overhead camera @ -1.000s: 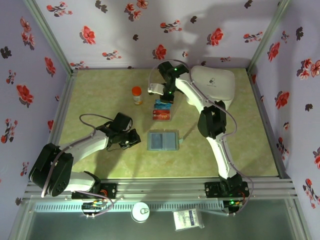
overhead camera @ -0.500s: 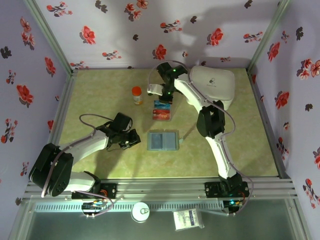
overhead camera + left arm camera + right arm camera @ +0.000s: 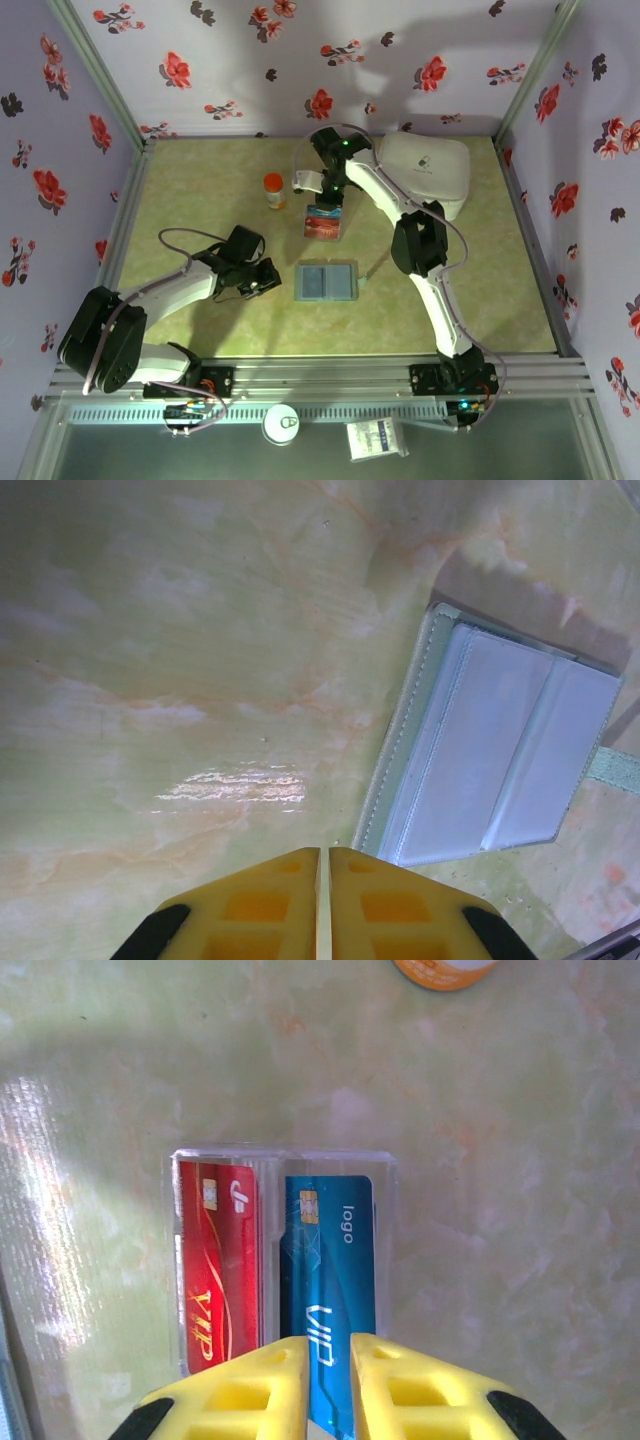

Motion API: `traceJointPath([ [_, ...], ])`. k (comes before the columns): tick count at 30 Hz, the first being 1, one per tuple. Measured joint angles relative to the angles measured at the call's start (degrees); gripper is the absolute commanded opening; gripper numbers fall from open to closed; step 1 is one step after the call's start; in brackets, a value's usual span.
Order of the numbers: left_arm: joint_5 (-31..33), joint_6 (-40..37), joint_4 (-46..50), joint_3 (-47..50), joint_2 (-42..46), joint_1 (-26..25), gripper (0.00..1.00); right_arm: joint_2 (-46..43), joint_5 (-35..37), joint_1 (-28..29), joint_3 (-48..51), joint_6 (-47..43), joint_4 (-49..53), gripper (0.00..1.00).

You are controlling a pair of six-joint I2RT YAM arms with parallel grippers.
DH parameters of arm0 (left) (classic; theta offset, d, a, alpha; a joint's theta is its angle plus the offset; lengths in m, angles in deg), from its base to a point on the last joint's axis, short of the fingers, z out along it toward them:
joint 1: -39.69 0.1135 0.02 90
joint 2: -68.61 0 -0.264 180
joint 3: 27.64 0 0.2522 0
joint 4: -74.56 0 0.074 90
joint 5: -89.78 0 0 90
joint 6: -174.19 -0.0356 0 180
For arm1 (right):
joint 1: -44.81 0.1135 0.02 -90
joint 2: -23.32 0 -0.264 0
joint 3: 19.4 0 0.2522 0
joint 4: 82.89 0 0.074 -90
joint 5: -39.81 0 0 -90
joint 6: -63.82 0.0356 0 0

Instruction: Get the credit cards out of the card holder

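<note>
1. Floral-papered walls [image 3: 200, 60] close in a pale green marbled worktop [image 3: 200, 210] on three sides.
2. At the left, the left arm reaches over the near half of the worktop. The left tool [image 3: 268, 280] hovers low just left of the card holder [image 3: 326, 282].
3. From the left wrist, the left tool [image 3: 323, 855] has its two yellow fingers pressed together with only a seam between them, and it holds nothing. The card holder [image 3: 500, 750] lies opened flat like a booklet to its right, pale grey-blue inner pockets facing up, apart from the fingers.
4. Further back stands a small bottle [image 3: 273, 190] with an orange cap, upright, left of the clear tray [image 3: 310, 236].
5. Behind the holder, near the middle, the clear tray [image 3: 285, 1152] carries two cards side by side, face up: a red card [image 3: 215, 1260] and a blue card [image 3: 325, 1260]. The blue card's near end reaches past the red one's and runs under the yellow fingers.
6. The right arm stretches to the far side, and the right tool [image 3: 325, 205] points down over the tray's far end. From the right wrist, the right tool [image 3: 328, 1345] has its fingers a narrow gap apart, directly above the blue card. Whether they touch the card cannot be told.
7. At the far right corner sits a big white case [image 3: 430, 170], rounded, behind the right arm.
</note>
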Motion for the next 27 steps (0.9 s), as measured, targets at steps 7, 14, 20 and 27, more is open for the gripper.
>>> traceJointPath([
  [7, 0.0, -0.02, -0.02, 0.0, -0.04, 0.0, 0.1, -2.62, 3.21, 0.0, 3.8, 2.89, -4.11, 0.19],
  [14, -0.2, -0.09, -0.55, -0.26, -2.32, 0.0, 0.08, -13.22, 4.68, 0.0, 17.0, 11.02, -11.3, 0.2],
  [20, -1.77, -0.46, -2.56, -2.75, -6.27, -0.02, 0.06, -25.27, 4.68, 0.92, 33.03, 23.15, -20.02, 0.21],
  [27, -3.72, -0.87, -4.66, -4.83, -8.76, -0.07, 0.03, -34.69, 5.09, 5.38, 49.44, 41.11, -29.35, 0.2],
])
